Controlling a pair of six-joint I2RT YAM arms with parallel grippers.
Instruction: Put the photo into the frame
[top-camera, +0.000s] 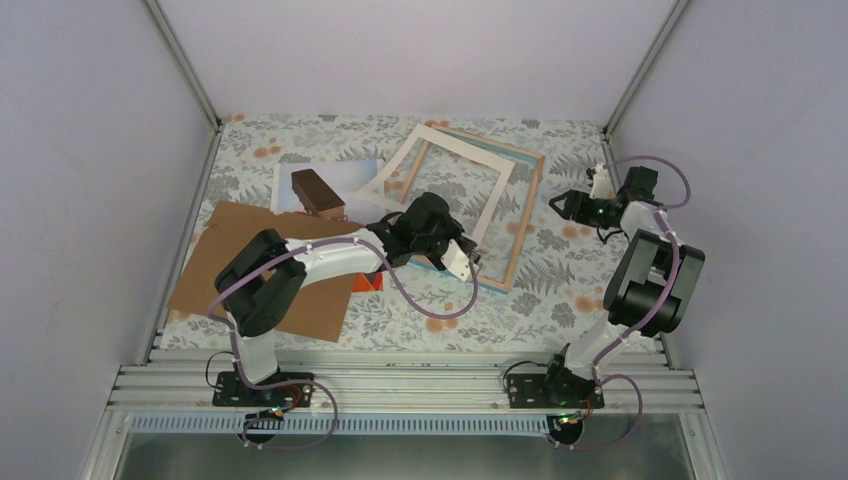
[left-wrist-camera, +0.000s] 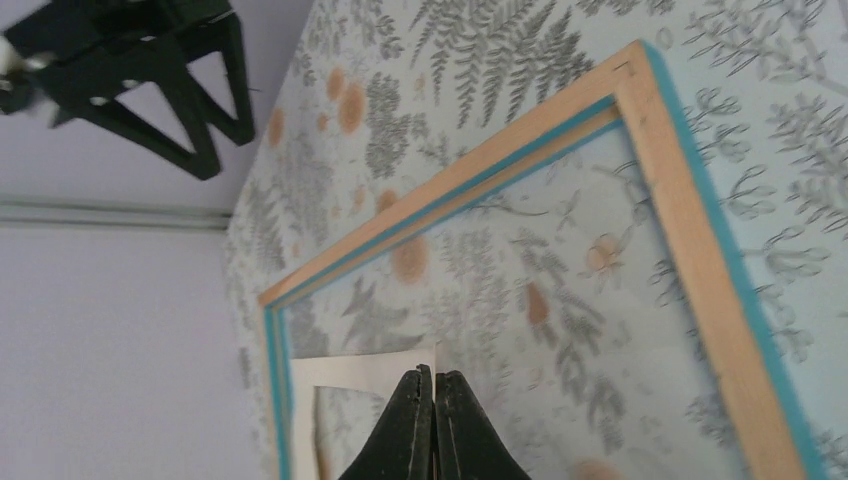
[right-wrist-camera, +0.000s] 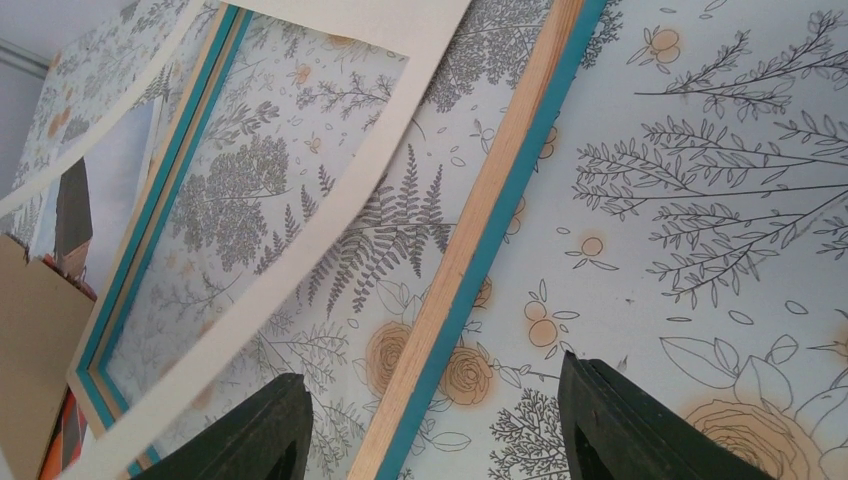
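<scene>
My left gripper (left-wrist-camera: 432, 372) is pinched on a corner of the cream mat (left-wrist-camera: 360, 370), over the frame (left-wrist-camera: 690, 250) at centre. My right gripper (right-wrist-camera: 432, 370) gapes wide beside the frame's right rail. The photo (top-camera: 355, 180) lies on the table (top-camera: 560, 300), left of centre, partly under a brown board (top-camera: 318, 192).

table (top-camera: 540, 320): floral-print top. frame (top-camera: 527, 215) flat on it, wood back edges up. photo (top-camera: 340, 178) just left of frame. brown board (top-camera: 210, 260) further left of frame, overlapping photo; board lies on top.
</scene>
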